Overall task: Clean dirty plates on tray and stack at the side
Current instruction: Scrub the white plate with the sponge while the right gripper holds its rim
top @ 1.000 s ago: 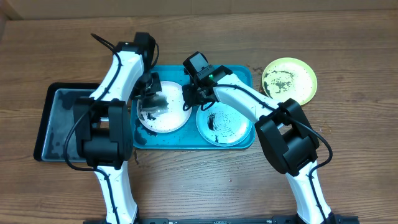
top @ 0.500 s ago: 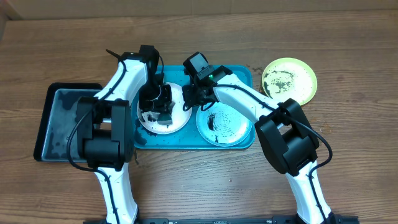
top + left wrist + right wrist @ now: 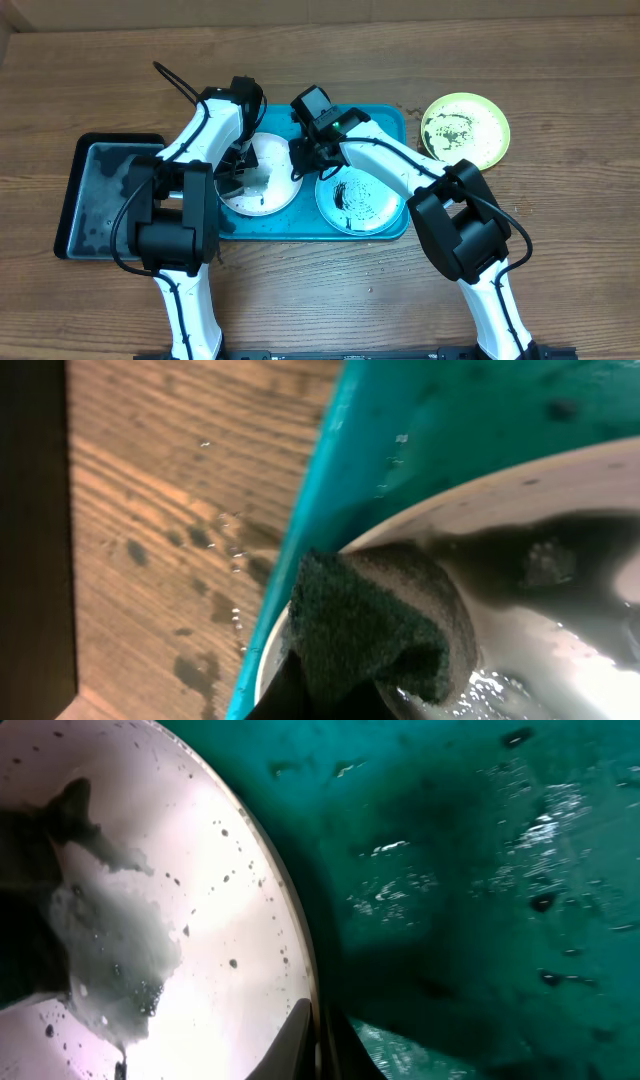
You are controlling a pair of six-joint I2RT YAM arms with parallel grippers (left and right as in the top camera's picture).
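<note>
The white plate [image 3: 268, 175] lies on the left half of the turquoise tray [image 3: 385, 122], wet and smeared grey. My left gripper [image 3: 236, 170] is shut on a dark green sponge [image 3: 370, 622] and presses it on the plate's left rim [image 3: 560, 470]. My right gripper [image 3: 303, 160] is shut on the white plate's right rim [image 3: 285, 935]. The pale aqua plate [image 3: 362, 200] with black smears lies on the tray's right half. The yellow-green plate [image 3: 465, 128] with black specks lies on the wood right of the tray.
A black glossy tray [image 3: 100, 195] holding water lies left of the turquoise tray. Water drops spot the wooden table [image 3: 170, 510] beside the tray's left edge. Both arms cross over the tray's back half.
My left gripper has swept the sponge across the white plate, from the middle toward its left rim. The right gripper stays on the plate's right rim.
</note>
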